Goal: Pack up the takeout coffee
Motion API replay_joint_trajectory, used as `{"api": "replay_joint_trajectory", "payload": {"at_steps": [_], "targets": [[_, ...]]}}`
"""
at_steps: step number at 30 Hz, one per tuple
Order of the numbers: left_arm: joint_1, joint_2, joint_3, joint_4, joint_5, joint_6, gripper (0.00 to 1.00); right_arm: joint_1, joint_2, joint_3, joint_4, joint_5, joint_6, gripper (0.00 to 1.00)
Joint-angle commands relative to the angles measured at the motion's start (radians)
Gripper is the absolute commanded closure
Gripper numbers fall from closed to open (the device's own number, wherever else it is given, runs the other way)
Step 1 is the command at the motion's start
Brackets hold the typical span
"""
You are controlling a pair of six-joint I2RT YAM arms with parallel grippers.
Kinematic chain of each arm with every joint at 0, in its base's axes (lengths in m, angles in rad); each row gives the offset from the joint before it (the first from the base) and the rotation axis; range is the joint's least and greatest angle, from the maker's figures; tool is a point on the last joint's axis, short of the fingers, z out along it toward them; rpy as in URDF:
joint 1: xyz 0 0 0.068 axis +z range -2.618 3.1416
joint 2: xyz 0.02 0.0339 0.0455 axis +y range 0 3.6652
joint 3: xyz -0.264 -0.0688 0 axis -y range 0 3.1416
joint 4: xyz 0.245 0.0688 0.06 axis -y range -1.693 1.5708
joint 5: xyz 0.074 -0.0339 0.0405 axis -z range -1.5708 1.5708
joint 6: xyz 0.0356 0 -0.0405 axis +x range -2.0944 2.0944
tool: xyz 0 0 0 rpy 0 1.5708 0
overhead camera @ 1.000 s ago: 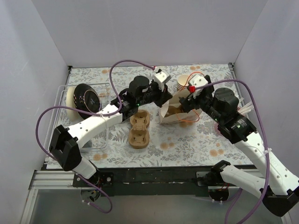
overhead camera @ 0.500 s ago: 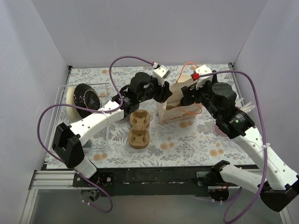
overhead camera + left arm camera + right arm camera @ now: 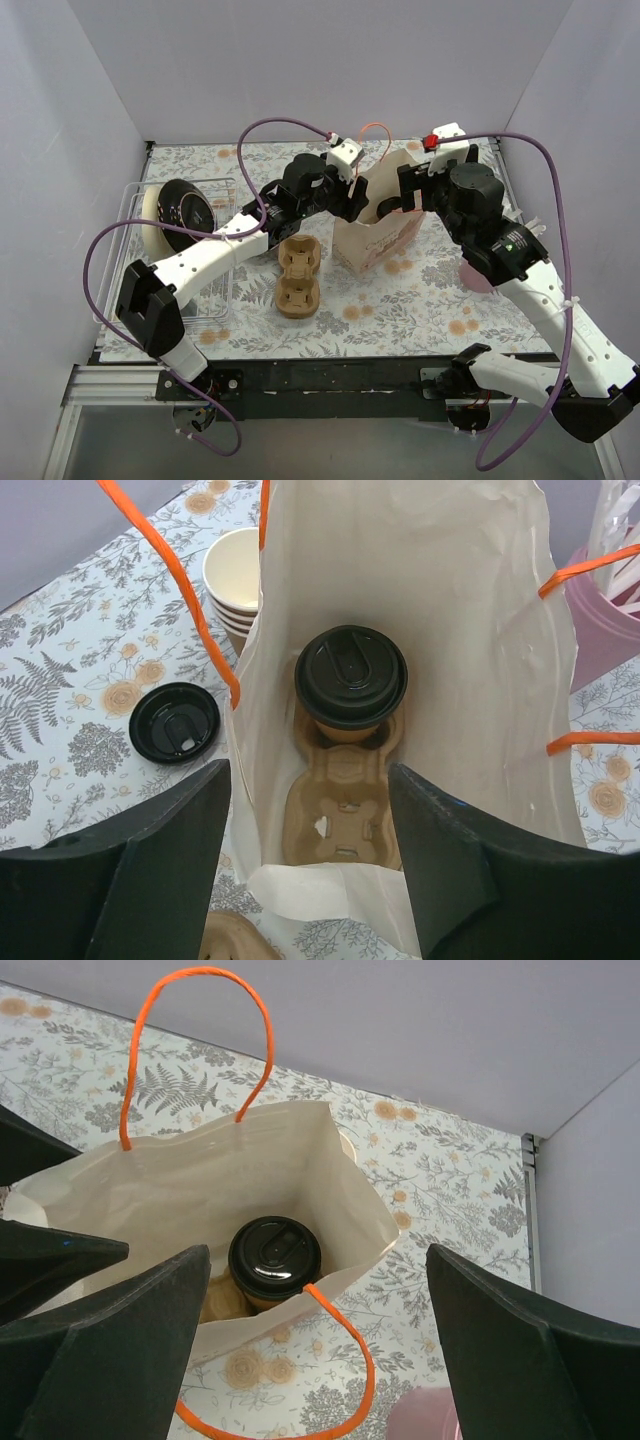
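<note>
Upright, takeout coffee (image 3: 350,678), axis vertical, in carrier (image 3: 340,815), inside bag (image 3: 460,630)

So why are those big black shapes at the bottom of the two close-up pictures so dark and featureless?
Left wrist view: those are the left pincer's fingers, close to the lens and in shade, while the coffee cup inside the paper bag is sharp, with a soft sheen on its lid. Right wrist view: the right pincer's fingers are flat silhouettes too. Top view: even light, soft shadows.
</note>
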Motion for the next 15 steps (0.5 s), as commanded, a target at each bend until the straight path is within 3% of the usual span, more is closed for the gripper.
{"api": "replay_joint_trajectory", "payload": {"at_steps": [1, 6, 10, 15], "targets": [[0.006, -0.035, 0.033, -0.006, -0.042, 0.023, 0.35, -0.004, -0.001, 0.059, -0.04, 0.091, 0.057, 0.04], [0.006, -0.048, 0.07, -0.03, -0.05, 0.011, 0.24, -0.007, 0.031, 0.126, -0.204, 0.249, 0.184, 0.05], [0.006, -0.076, 0.092, -0.038, -0.081, 0.006, 0.02, -0.01, 0.083, 0.226, -0.313, 0.289, 0.316, 0.1], [0.006, -0.102, 0.113, -0.044, -0.093, 0.006, 0.02, -0.038, 0.122, 0.285, -0.381, 0.311, 0.345, 0.17]]}}
